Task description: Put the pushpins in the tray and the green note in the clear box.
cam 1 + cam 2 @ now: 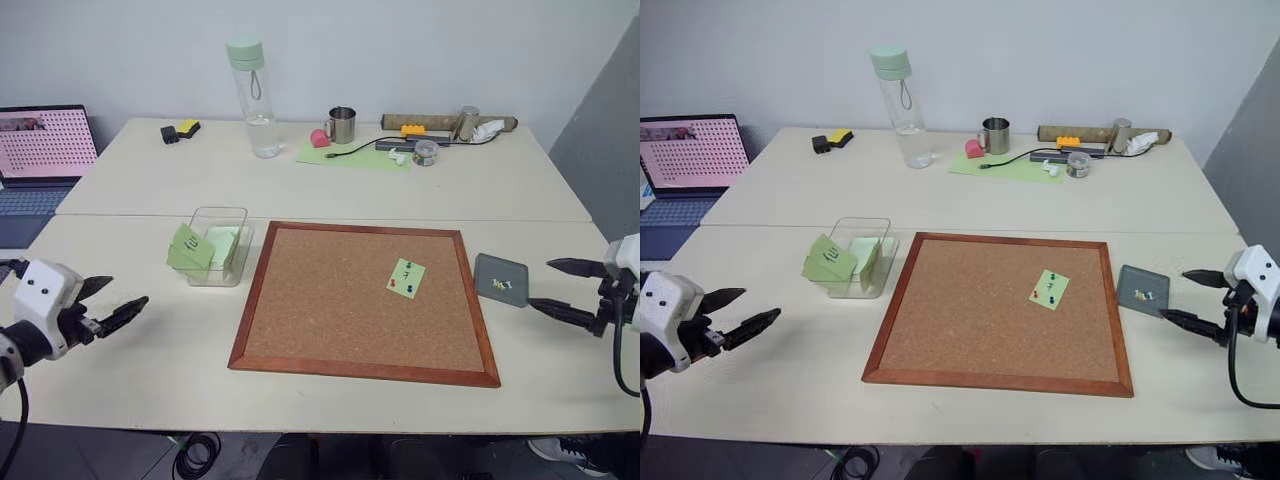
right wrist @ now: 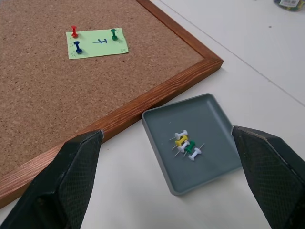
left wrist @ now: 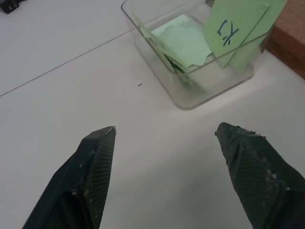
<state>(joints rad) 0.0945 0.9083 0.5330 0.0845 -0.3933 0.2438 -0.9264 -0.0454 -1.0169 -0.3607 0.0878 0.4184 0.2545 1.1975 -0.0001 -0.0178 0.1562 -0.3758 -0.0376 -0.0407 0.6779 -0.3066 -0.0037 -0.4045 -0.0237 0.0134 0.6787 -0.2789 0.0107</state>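
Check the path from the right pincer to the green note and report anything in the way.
Nothing tall blocks it. The right pincer is open beside the tray; between it and the green note lie that tray and the corkboard's wooden frame. Three pushpins pin the note down.

Left pincer (image 1: pixel 118 303) and right pincer (image 1: pixel 568 290): each comprises two black, tapering fingers (image 3: pixel 88 179) whose inner faces carry a fine cross-hatched texture ending in blunt, wedge-shaped tips. Each pair is mounted on a white, rounded housing; that of the left bears two small dark round marks. A black cable runs down from each wrist.
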